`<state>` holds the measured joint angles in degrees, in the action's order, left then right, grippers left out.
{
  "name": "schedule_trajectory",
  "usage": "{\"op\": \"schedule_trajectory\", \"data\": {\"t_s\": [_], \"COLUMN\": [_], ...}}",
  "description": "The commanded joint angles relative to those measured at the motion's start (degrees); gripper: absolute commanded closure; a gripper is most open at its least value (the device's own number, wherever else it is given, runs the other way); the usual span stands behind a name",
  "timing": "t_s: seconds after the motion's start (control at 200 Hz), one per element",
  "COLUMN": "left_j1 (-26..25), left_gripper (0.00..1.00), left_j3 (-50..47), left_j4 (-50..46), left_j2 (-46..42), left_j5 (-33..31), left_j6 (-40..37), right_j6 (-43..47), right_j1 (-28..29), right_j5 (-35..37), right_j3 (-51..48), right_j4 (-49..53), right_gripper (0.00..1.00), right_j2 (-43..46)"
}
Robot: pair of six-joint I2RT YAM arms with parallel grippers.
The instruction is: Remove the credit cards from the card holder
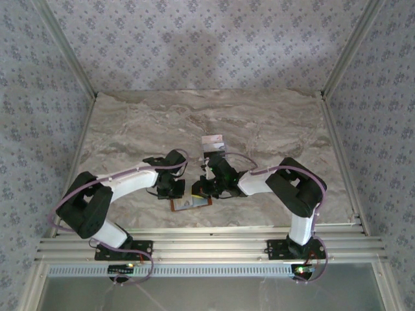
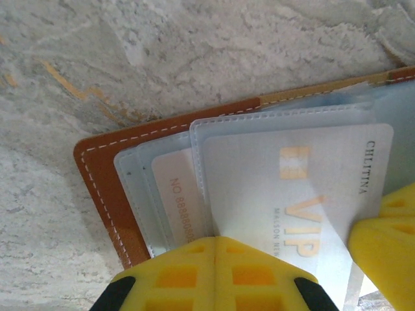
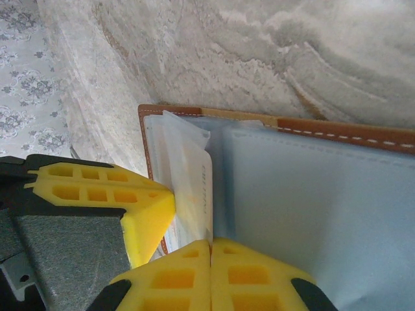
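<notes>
Left wrist view, on the whitish card [image 2: 292, 188] under a clear sleeve [image 2: 214, 139] of the card holder [image 2: 104, 188]:
- "VIP" in large gold capitals, running sideways across the face.
- Beside it, in small pale print, "MAISON", then further letters hidden.
- Along the long edge, in dark capitals, "CHLITINA".
- Gold chip emblem near a short edge of the face.

On the pinkish card [image 2: 176, 194] tucked behind it: "NO 8888" in gold, the digits after that blurred and covered.

Right wrist view, on a pale card [image 3: 194, 188] seen nearly edge-on: faint gold marks, not legible.

Top external view: any print too small to read.
</notes>
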<state>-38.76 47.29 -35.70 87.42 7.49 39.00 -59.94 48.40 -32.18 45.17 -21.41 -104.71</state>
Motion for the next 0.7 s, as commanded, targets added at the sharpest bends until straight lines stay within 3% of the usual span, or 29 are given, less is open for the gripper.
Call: {"op": "schedule_trajectory", "data": {"t_s": [0.0,0.5,0.695], "left_j1": [-0.3,-0.4,-0.4], "left_gripper": [1.0,1.0,1.0], "left_j3": [-0.4,-1.3,-1.3], "left_j4": [-4.4,-5.4,-5.1], "left_j2": [2.5,6.0,6.3], "left_j5": [-3.6,-5.7,-5.4], "left_j6": [-0.7,-1.4,-1.4], "right_j6": [0.8,0.8,0.1], "right_j1": [0.2,-1.1,-1.1], "right_j5": [0.0,3.3,3.9], "right_j3": [0.1,-3.4,-4.4], "right_j4": [1.5,1.6,0.6], "right_gripper": [0.92,0.88,0.95], "right_j2": [-0.5,4.2,4.9]}}
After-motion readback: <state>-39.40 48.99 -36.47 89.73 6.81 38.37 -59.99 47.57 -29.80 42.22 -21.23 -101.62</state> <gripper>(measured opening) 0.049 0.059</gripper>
